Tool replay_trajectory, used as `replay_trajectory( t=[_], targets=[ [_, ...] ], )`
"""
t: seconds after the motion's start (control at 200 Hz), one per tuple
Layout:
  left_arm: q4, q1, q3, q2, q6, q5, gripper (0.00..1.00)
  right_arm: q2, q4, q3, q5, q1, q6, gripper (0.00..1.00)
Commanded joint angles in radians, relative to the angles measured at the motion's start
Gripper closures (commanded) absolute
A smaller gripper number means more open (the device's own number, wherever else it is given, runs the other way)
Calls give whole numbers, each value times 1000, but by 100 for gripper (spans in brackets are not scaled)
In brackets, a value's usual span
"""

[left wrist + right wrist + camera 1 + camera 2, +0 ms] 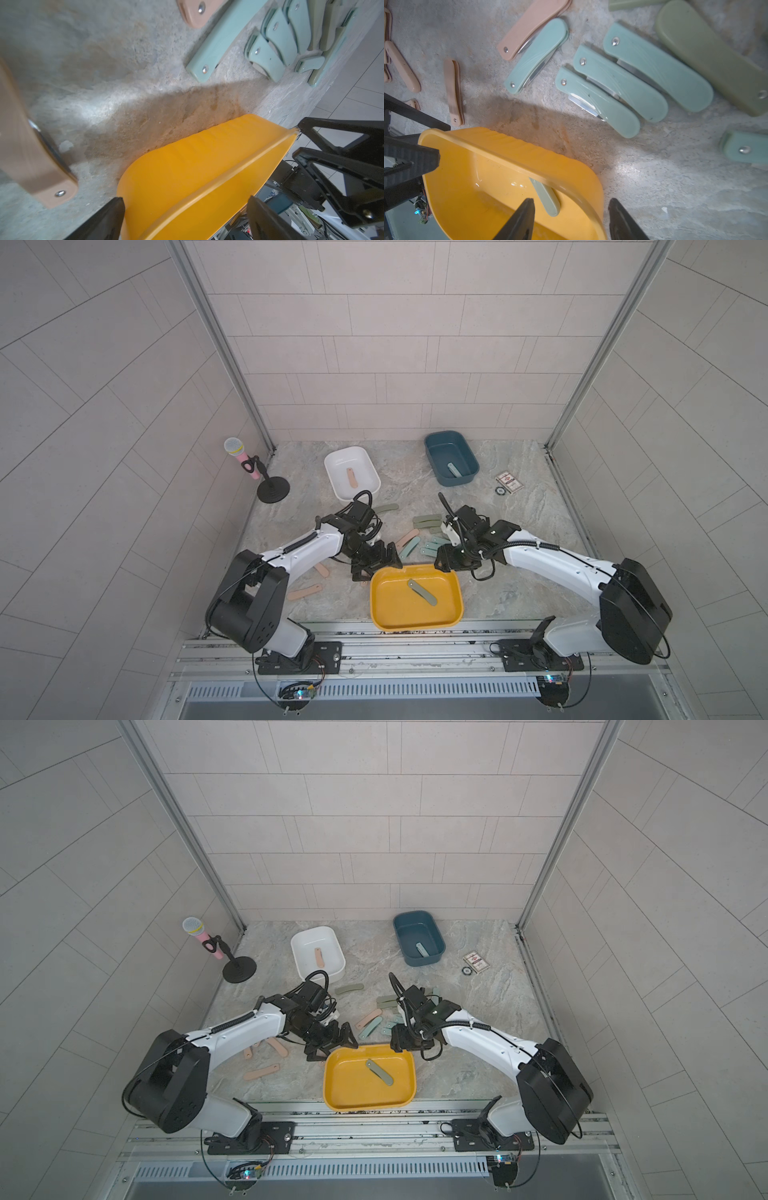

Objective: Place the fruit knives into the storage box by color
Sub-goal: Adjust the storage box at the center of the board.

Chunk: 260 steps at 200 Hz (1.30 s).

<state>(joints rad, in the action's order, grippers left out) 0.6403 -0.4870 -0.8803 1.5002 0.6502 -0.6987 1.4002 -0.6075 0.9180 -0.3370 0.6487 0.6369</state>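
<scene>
A yellow storage box [390, 610] sits front centre with one olive fruit knife [422, 592] in it. My left gripper [186, 200] stands open astride its far-left rim [187, 166]. My right gripper [571, 200] is open astride the far-right rim [583, 178], one finger inside near the olive knife [547, 197], the other outside. A white box [361, 464] holds a pink knife [351, 479]; a blue box [440, 448] holds a teal one [454, 470]. Loose teal knives [620, 83], pink knives [529, 27] and olive knives [708, 54] lie behind the yellow box.
More pink knives [305, 592] lie left of the yellow box, partly under my left arm. A toy microphone on a stand [249, 464] is at the far left. A small card box [509, 482] lies at the far right. A metal rail [415, 645] runs along the front.
</scene>
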Motion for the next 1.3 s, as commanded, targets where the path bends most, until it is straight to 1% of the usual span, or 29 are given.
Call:
replay_trajectory(
  t=[0.0,0.085,0.165,0.215,0.24,0.29,0.355,0.44,0.48,0.52,0.545,0.655,0.77,0.876,0.986,1.096,1.186,1.296],
  targets=[
    [22,-6,-53,14,-10,21,2,0,-59,34,21,-12,-49,39],
    [139,-5,-79,3,-79,104,2,-15,-129,55,81,-12,-100,36],
    [266,-6,-80,-36,-149,226,2,-49,-184,54,127,-9,-128,32],
    [325,-6,-67,-73,-172,302,2,-71,-216,43,163,-3,-131,30],
    [349,-14,-65,-90,-162,340,2,-79,-231,39,177,-1,-129,30],
    [360,-40,-71,-118,-156,348,2,-94,-246,25,195,12,-119,30],
    [383,-74,-60,-134,-133,387,3,-111,-239,-4,221,38,-94,31],
    [413,-112,-57,-137,-114,416,9,-116,-197,-50,217,63,-61,34],
    [422,-122,-50,-146,-103,436,16,-111,-180,-62,214,76,-49,35],
    [424,-127,-44,-155,-95,444,28,-107,-162,-67,210,88,-38,36],
    [424,-131,-41,-160,-90,449,33,-104,-151,-68,210,95,-32,37],
    [414,-147,-28,-157,-73,450,46,-96,-97,-86,201,118,-5,42],
    [374,-163,-5,-133,-52,426,55,-86,-61,-96,197,121,3,51],
    [323,-163,20,-107,-44,387,58,-80,-39,-100,191,121,6,58],
    [295,-163,15,-93,-44,364,60,-73,-22,-106,187,121,9,66],
    [288,-163,-11,-79,-50,353,70,-65,-15,-101,194,121,7,73],
    [288,-163,-39,-62,-56,346,82,-49,-14,-93,196,115,2,79],
    [280,-163,-70,-44,-58,341,90,-27,-9,-77,196,100,-17,84]
  ],
)
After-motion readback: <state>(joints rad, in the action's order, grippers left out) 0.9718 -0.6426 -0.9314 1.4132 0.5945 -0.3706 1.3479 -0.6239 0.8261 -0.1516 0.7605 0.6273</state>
